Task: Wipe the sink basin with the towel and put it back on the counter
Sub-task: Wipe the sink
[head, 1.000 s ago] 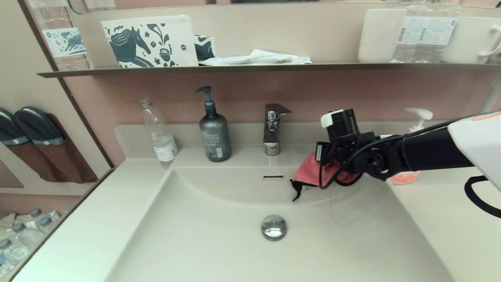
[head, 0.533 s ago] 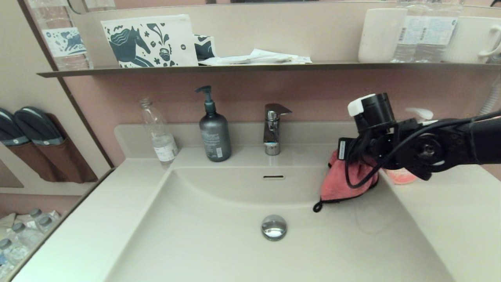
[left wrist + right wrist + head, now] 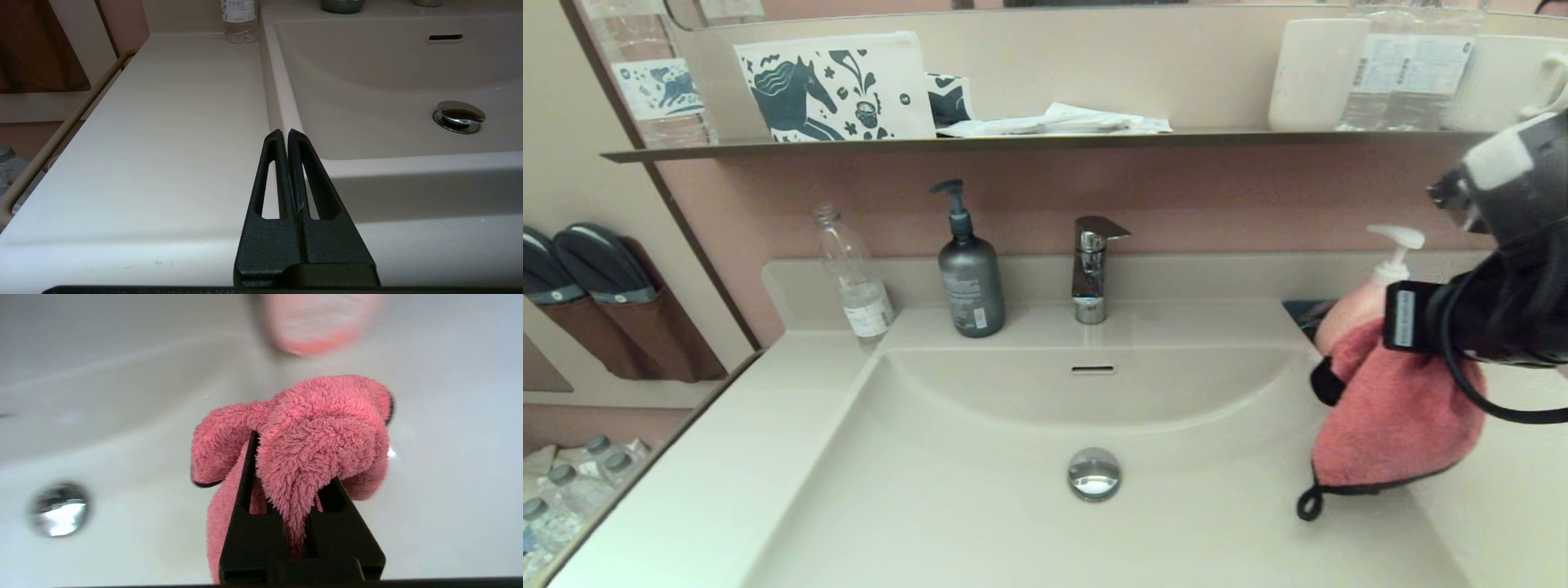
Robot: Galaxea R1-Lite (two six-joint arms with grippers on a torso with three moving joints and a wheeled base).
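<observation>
The coral-pink towel (image 3: 1396, 425) hangs bunched from my right gripper (image 3: 292, 465), which is shut on a fold of it (image 3: 322, 428). The towel hangs in the air above the right rim of the sink basin (image 3: 980, 490), where the basin meets the counter (image 3: 1503, 523). Its black loop dangles at the lower left. The fingers are hidden behind the cloth in the head view. The chrome drain plug (image 3: 1094, 474) and the overflow slot (image 3: 1093, 369) are uncovered. My left gripper (image 3: 284, 132) is shut and empty over the counter's (image 3: 163, 143) front, left of the basin (image 3: 388, 81).
A pink soap bottle (image 3: 1364, 314) stands on the counter just behind the towel. Along the back stand the faucet (image 3: 1093, 269), a grey pump bottle (image 3: 970, 286) and a clear water bottle (image 3: 854, 282). A thin dark shelf (image 3: 1045, 140) with cups and a pouch hangs above.
My right arm has carried the towel from the basin's back wall rightward and toward the front, lifting it to the right rim. The left arm has not moved.
</observation>
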